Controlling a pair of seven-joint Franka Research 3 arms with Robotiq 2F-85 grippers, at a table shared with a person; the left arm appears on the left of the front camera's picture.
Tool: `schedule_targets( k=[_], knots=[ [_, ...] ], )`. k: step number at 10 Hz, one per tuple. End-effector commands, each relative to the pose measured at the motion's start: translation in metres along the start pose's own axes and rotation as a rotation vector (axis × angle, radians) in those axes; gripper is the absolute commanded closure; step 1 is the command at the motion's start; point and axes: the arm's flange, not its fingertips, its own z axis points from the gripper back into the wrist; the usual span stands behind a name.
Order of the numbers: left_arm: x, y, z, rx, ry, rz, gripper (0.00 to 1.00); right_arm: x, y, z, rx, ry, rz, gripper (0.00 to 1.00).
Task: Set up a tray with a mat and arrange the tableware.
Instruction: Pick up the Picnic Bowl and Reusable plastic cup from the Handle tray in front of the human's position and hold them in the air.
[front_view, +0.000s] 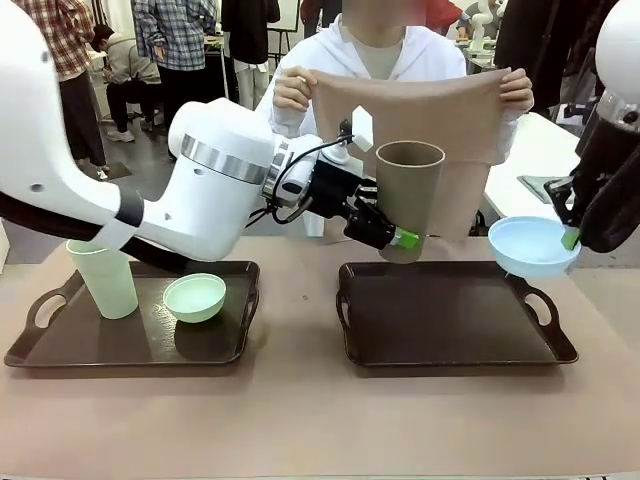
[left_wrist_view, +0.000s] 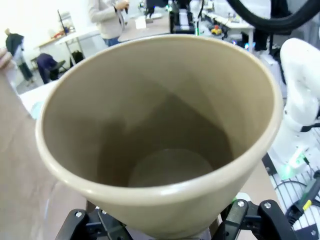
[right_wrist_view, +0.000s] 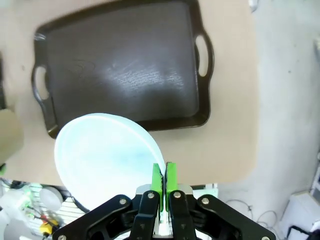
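My left gripper is clamped on the brown cup in the middle of the frame. My right gripper pinches the blue bowl by its rim at the right edge. Its fingers are pressed tight on it. The green cup and green bowl sit on the tray at lower left. At the top middle, a person holds up the mat.

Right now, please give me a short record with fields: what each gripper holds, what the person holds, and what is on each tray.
left gripper: closed on the brown cup, lifted near the right tray far edge
right gripper: closed on the rim of the light blue bowl, lifted
person: both hands hold the mat up
left tray: pale green cup and pale green bowl stand on it
right tray: bare dark surface, mat not yet laid
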Motion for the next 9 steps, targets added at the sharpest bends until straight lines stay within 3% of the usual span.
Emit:
schedule_targets(
  k=[1,9],
  knots=[
    [-0.003,-0.019,0.008,0.061,0.005,-0.043,1.0,-0.002,0.006,0.005,0.02,-0.006,0.0,1.0],
    [0.007,-0.009,0.004,0.016,0.011,-0.023,1.0,-0.001,0.002,0.006,0.002,-0.012,0.003,1.0]
  ],
)
